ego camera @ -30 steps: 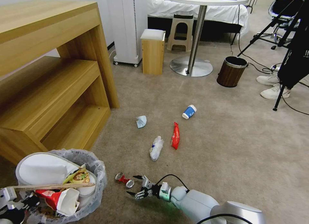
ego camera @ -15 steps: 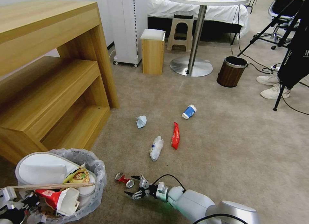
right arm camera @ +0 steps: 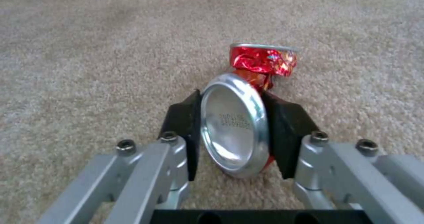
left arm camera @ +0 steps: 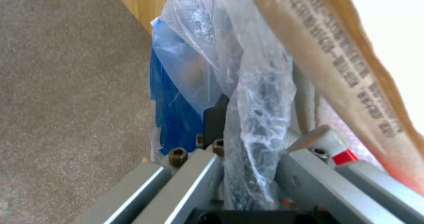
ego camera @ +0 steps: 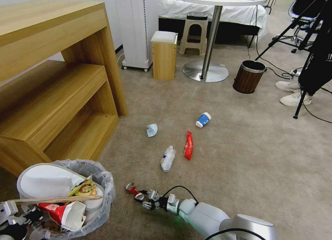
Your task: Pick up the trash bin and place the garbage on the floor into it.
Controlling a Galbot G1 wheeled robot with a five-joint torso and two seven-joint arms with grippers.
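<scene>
Low at far left, left gripper [left arm camera: 247,171] is pinching the trash bin [ego camera: 74,195] rim and liner | right gripper [right arm camera: 232,134] is sitting low on the floor [ego camera: 242,146], pads clamping the red can [right arm camera: 240,114] by its end disc | advice: be lifting straight, squeezing firm, disc may slip.

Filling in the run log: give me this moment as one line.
right gripper: shut on crushed red can on carpet | left gripper: holding trash bin by rim
</scene>
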